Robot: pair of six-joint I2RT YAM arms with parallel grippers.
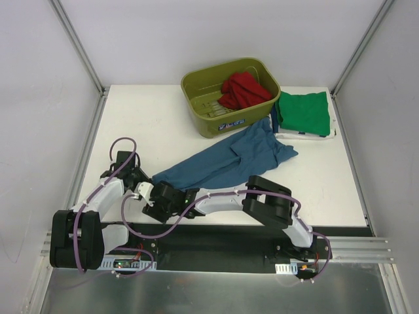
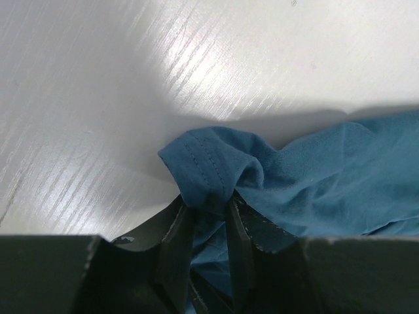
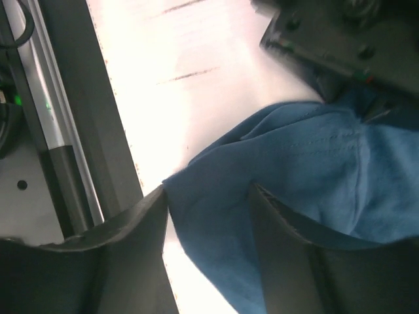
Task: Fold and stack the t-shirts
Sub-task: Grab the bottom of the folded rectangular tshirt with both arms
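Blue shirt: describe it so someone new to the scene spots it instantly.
On the white table, find the olive tub at the far edge. The blue shirt trails diagonally from the tub's front towards the table's near edge. Unlike the red shirt in the tub and the folded green shirt beside it, it lies spread and crumpled.

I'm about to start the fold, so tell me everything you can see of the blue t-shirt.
The blue t-shirt is soft teal knit cloth, unfolded and rumpled, stretched diagonally on the white table from the arms to the olive tub, whose wall its far end lies against. A stitched hem shows at the near end. The left gripper is shut on a bunched fold of it; the right gripper has its fingers apart with a corner of cloth between them.
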